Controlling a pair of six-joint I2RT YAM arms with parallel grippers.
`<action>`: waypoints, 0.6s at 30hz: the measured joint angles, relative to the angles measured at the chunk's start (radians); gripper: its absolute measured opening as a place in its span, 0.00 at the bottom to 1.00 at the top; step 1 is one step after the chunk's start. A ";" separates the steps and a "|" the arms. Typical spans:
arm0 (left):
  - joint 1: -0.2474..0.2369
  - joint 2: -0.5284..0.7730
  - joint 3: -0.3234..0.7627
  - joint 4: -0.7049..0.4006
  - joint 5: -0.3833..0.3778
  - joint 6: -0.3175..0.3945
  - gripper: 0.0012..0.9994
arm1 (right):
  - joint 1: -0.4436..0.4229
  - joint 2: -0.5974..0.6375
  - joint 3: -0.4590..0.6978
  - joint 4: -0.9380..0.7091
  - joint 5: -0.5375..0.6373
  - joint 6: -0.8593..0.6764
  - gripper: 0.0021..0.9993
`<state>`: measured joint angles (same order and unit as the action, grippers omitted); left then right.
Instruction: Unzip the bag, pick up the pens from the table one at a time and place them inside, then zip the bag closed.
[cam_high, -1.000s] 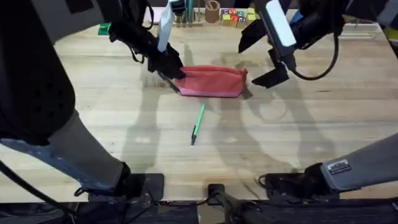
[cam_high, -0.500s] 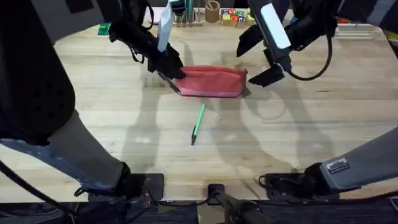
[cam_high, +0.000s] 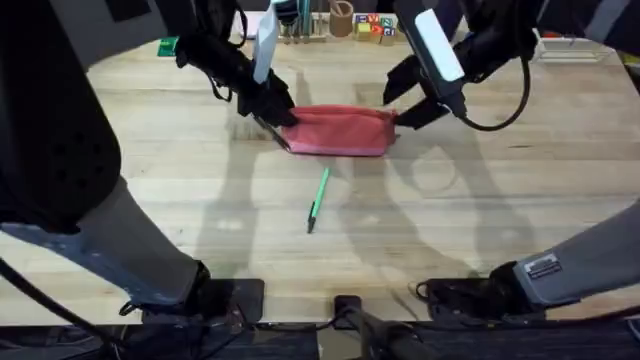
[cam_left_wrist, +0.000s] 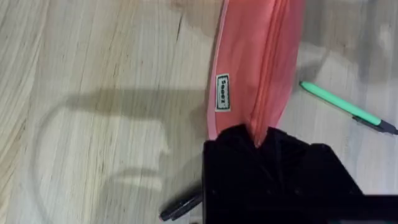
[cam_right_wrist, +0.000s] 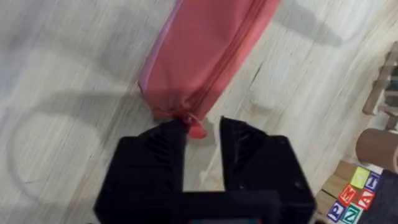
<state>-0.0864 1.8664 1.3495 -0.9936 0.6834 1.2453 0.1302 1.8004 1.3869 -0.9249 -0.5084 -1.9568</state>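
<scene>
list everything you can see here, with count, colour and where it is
bag: 1, salmon pink, lying zipped in the middle of the table, a small label on its side
green pen: 1, light green with a dark tip, on the table in front of the bag
black pen: 1, black, on the table by the bag's left end, partly hidden by the left hand
letter blocks: a few, multicoloured, at the table's far edge
table: 1, light wood planks
left hand: 1, black, shut on the bag's left end
right hand: 1, black, open at the bag's right end, the zip pull between its fingers
</scene>
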 joint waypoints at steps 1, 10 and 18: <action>0.000 0.000 0.000 0.001 0.000 0.000 0.04 | 0.000 0.000 0.000 -0.003 0.001 -0.001 0.29; 0.000 0.000 0.000 0.005 -0.002 0.000 0.04 | 0.000 0.006 0.000 -0.009 0.015 -0.004 0.04; 0.000 0.000 0.000 0.005 -0.003 0.000 0.04 | 0.000 0.006 0.000 -0.011 0.015 -0.004 0.03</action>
<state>-0.0864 1.8664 1.3495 -0.9890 0.6809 1.2453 0.1307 1.8069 1.3869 -0.9363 -0.4938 -1.9604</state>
